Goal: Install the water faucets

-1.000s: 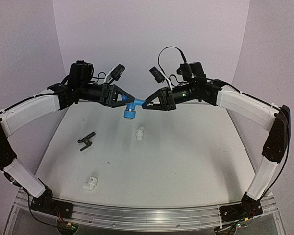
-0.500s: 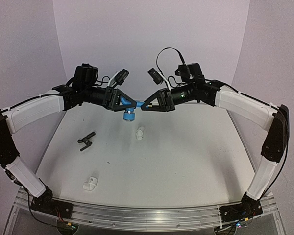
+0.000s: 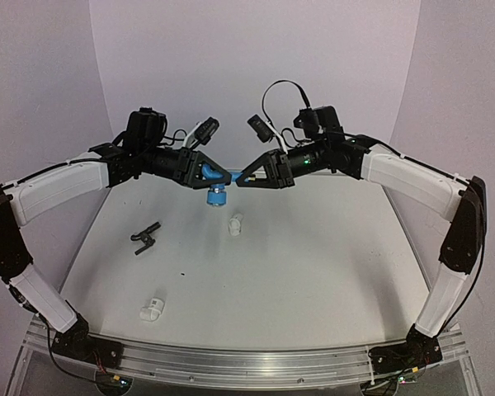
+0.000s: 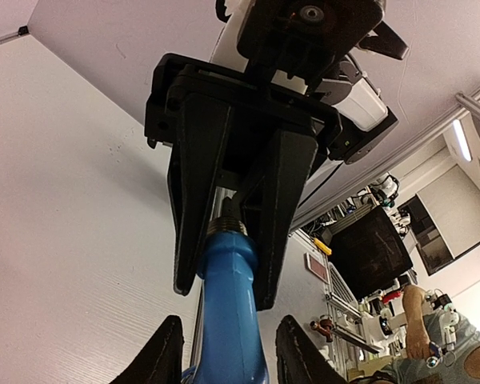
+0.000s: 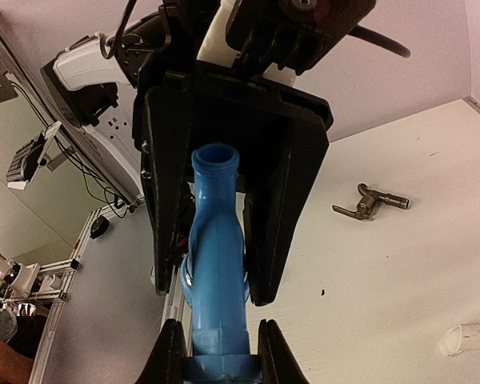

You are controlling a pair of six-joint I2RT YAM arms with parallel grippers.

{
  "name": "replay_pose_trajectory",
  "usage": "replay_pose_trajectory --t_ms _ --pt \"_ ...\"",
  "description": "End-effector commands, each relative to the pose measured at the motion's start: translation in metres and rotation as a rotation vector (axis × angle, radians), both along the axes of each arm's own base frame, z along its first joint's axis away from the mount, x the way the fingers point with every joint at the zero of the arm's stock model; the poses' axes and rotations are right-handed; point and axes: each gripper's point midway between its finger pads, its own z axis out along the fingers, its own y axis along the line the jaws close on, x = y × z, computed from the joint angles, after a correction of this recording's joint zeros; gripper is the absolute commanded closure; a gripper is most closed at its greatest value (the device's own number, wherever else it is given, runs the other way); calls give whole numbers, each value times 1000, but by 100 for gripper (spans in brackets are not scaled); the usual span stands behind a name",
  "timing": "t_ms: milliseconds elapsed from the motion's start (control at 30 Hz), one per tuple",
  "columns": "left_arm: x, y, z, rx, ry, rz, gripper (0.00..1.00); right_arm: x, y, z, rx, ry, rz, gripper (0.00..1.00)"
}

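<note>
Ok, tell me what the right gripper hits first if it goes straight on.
The left gripper, facing it head-on. The right gripper is shut on the blue faucet, whose other end lies between the left gripper's fingers, so the two sets of tips would probably meet first; depth is unclear.

1. The tap (image 3: 215,183) is showing bright blue all over, with fine ribbing around its round knob; in the left wrist view a grey ridged collar is ringing its stem end.
2. The left gripper (image 3: 221,174) and the right gripper (image 3: 242,176) are both showing matte black.
3. The arm shells (image 3: 58,186) are showing white, and the joints between them are showing black.
4. Two pipe fittings (image 3: 236,223) (image 3: 152,308) are showing plain white.
5. A small metal valve (image 3: 146,238) is showing dark grey.
6. The table (image 3: 313,272) is showing white with a few dark specks; its front rail (image 3: 231,363) is gleaming silver.
7. The backdrop (image 3: 256,49) is showing pale lilac.
</note>
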Motion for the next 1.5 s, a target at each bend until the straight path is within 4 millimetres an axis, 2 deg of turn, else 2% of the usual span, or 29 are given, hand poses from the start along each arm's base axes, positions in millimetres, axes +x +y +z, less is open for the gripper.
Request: replay_pose_trajectory --t_ms 0,167,300,500,533,567,633,667,700,733,833,867,933,1033,1100,1133,1200,1267,1300,1333,1367,1467 --pt "-12 -5 11 -31 -33 -65 61 5 7 25 67 -72 4 100" --pt "-17 -5 9 -36 -35 -87 63 6 7 24 68 -72 5 100" --pt "-19 -5 9 -39 -44 -93 70 6 7 22 66 -70 5 100" --pt "-19 -5 9 -36 -50 -87 98 6 7 21 66 -69 7 100" --pt "-18 -5 8 -33 -49 -82 99 6 7 21 62 -47 1 100" --pt "-15 -5 7 -24 -47 -65 100 7 7 21 59 -39 -6 95" --pt "-11 -5 3 -4 -41 -31 100 10 7 22 57 -45 -22 57" --pt "-8 -5 0 6 -40 -12 100 14 4 22 56 -49 -36 42" --pt "-7 -4 0 9 -39 -5 100 15 3 23 56 -53 -43 38" --pt "-1 -1 -3 24 -31 32 100 25 -4 27 56 -64 -78 25" --pt "20 13 -7 42 -5 132 100 47 -19 26 47 -72 -149 12" --pt "23 15 -8 47 8 151 100 52 -20 25 41 -79 -171 11" --pt "48 36 -11 51 55 264 100 80 -30 13 -7 -105 -294 9" --pt "72 59 -15 68 89 388 100 111 -39 -11 -102 -195 -434 9" --pt "84 71 -18 100 100 464 100 126 -36 -41 -224 -230 -492 10" --pt "86 73 -19 108 103 476 100 131 -37 -55 -274 -233 -506 10" --pt "97 84 -23 146 112 554 100 134 -23 -87 -400 -256 -506 12" --pt "104 95 -25 164 131 616 100 141 -19 -117 -505 -256 -524 12" --pt "109 100 -28 175 139 650 100 143 -15 -119 -525 -266 -536 12" --pt "114 109 -32 193 150 702 100 151 -14 -138 -586 -256 -567 13" --pt "117 114 -35 209 155 734 100 155 -11 -143 -598 -235 -590 13" --pt "116 117 -37 214 159 744 100 158 -8 -162 -625 -165 -639 13"
